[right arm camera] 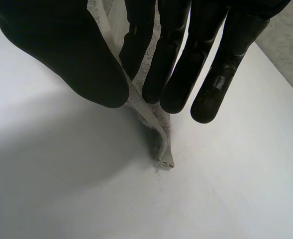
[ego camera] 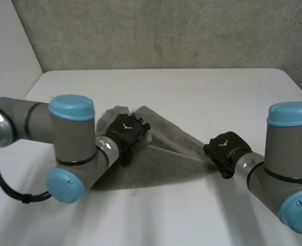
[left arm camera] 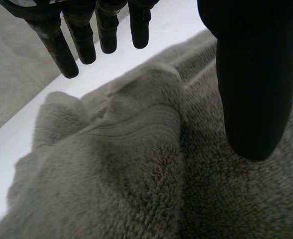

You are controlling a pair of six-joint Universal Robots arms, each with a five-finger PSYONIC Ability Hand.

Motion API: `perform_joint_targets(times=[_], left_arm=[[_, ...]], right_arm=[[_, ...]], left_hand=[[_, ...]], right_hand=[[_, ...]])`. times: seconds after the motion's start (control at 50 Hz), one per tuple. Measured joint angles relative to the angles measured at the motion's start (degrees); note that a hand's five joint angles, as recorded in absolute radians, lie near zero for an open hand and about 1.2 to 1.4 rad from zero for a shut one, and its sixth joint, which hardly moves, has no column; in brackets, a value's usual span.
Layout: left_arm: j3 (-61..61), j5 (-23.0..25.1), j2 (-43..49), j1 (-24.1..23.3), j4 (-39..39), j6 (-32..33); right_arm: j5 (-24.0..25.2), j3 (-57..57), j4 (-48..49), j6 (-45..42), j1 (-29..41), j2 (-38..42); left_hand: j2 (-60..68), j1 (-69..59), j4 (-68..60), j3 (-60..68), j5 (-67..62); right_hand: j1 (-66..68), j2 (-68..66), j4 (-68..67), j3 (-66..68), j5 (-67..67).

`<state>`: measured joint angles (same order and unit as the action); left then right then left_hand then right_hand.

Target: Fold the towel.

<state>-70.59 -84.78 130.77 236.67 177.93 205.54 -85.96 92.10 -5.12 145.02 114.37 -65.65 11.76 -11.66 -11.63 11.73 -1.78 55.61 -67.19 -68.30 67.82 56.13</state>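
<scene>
Pinches grey towel at its right corner between thumb and fingers of right hand. Holds left hand released, fingers straight, over rumpled left end.

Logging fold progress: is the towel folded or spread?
Partly folded: a flap of the towel lies doubled over by the left hand; the right hand pinches a corner.

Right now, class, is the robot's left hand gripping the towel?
No: the left hand holds its fingers straight above the towel, with none of it pinched.
</scene>
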Motion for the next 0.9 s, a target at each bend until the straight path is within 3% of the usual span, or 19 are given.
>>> perform_joint_targets(times=[0.26, 0.44, 0.54, 0.68, 0.76, 0.9], left_arm=[[15.69, 0.46, 10.15, -0.85, -6.67, 1.81], [19.95, -1.29, 11.17, -0.68, -7.26, 4.10], [21.48, -2.48, 11.03, -0.55, -6.41, 6.67], [27.74, -3.64, 10.95, 0.49, -1.26, 10.43], [40.55, -4.20, 9.31, 4.00, 9.04, 11.85], [47.99, -5.32, 5.82, 5.93, 15.47, 9.43]], right_arm=[[0.00, 0.37, -0.06, -0.26, -0.42, -0.01], [-0.11, -1.65, -0.04, -1.62, -0.50, 0.20], [-0.30, -4.37, -0.05, -3.16, -0.47, 0.89], [-0.83, -12.94, 1.25, -4.40, -0.34, 3.24], [-3.74, -27.73, 12.54, -1.90, -0.24, 4.42], [-6.41, -32.79, 25.15, 0.82, -0.35, 2.60]], left_hand=[[16.84, -17.07, -16.92, 16.84, -16.74], [50.91, -49.87, -50.61, 50.90, -50.05], [54.65, -52.17, -54.75, 54.55, -53.83], [57.11, -53.77, -57.30, 57.11, -56.10], [57.75, -54.10, -57.90, 57.76, -56.51], [57.86, -54.13, -58.04, 57.84, -56.56]], right_hand=[[0.00, 0.00, 0.00, 0.00, 0.01], [0.00, 0.00, 0.00, 0.00, 0.01], [0.00, 0.00, 0.00, 0.00, 0.01], [0.00, -0.41, -0.01, 0.08, 0.01], [0.00, -0.42, -0.21, 0.27, 0.01], [0.00, -0.41, -0.21, 0.28, 0.01]])
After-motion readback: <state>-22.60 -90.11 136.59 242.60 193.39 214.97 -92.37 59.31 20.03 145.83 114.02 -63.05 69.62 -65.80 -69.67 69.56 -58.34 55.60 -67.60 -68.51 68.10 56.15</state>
